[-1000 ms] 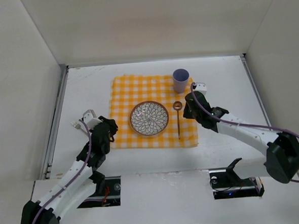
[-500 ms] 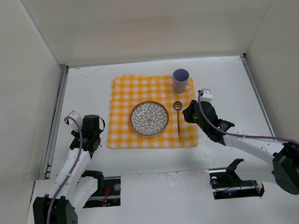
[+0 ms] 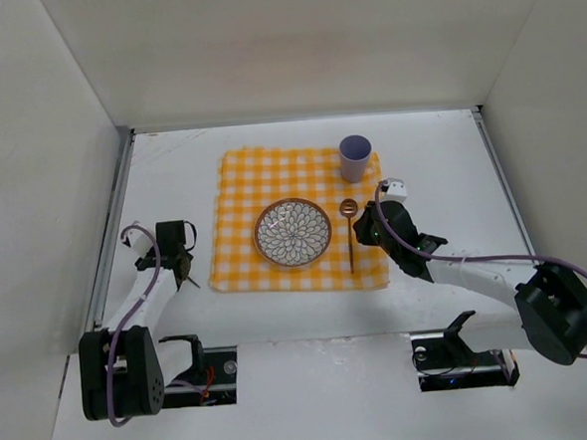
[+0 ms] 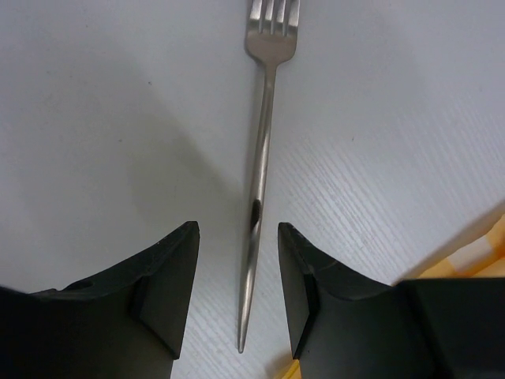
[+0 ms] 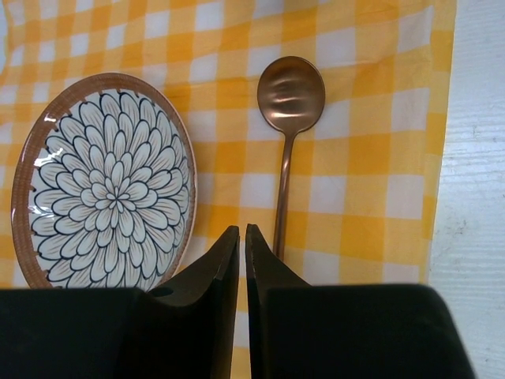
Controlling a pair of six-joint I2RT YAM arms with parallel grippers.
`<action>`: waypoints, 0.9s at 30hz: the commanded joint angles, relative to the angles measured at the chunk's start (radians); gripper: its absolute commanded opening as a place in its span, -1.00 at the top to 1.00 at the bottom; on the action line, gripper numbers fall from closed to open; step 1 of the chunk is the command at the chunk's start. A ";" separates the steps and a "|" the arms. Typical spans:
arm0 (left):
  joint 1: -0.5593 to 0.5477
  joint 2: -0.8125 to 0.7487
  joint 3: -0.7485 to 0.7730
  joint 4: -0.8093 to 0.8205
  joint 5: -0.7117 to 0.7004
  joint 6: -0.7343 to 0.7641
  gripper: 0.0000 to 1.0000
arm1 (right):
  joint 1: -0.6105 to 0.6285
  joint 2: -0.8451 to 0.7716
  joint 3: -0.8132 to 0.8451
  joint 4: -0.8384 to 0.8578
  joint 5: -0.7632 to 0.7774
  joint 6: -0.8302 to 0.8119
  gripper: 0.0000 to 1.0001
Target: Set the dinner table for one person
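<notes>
A silver fork [image 4: 262, 158] lies flat on the white dinner table [image 3: 449, 161], just left of the yellow checked cloth [image 3: 271, 172]. My left gripper [image 4: 237, 230] is open, its jaws on either side of the fork's handle end without touching it; in the top view it [image 3: 183, 267] is by the cloth's left edge. A flower-patterned plate [image 3: 291, 232] sits mid-cloth, a copper spoon [image 3: 349, 238] lies to its right, and a lilac cup [image 3: 355, 156] stands at the far right corner. My right gripper [image 5: 242, 229] is shut and empty, low over the cloth just right of the spoon [image 5: 286, 142].
Metal rails [image 3: 110, 241] run along the table's left and right sides, and white walls close in the back. The cloth's corner [image 4: 473, 253] shows at the right of the left wrist view.
My left arm has folded back to the left, and its gripper has shifted a little away from the cloth's edge. My right gripper has moved slightly left towards the spoon.
</notes>
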State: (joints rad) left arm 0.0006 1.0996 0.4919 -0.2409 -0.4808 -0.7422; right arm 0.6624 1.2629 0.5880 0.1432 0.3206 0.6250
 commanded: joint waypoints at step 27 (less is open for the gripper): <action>-0.165 -0.171 0.040 0.074 -0.116 0.058 0.95 | -0.109 -0.097 -0.033 0.062 -0.003 0.030 0.19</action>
State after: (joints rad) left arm -0.1108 1.0035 0.4541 -0.1295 -0.5308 -0.7559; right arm 0.5674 1.1591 0.5610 0.1551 0.3161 0.6403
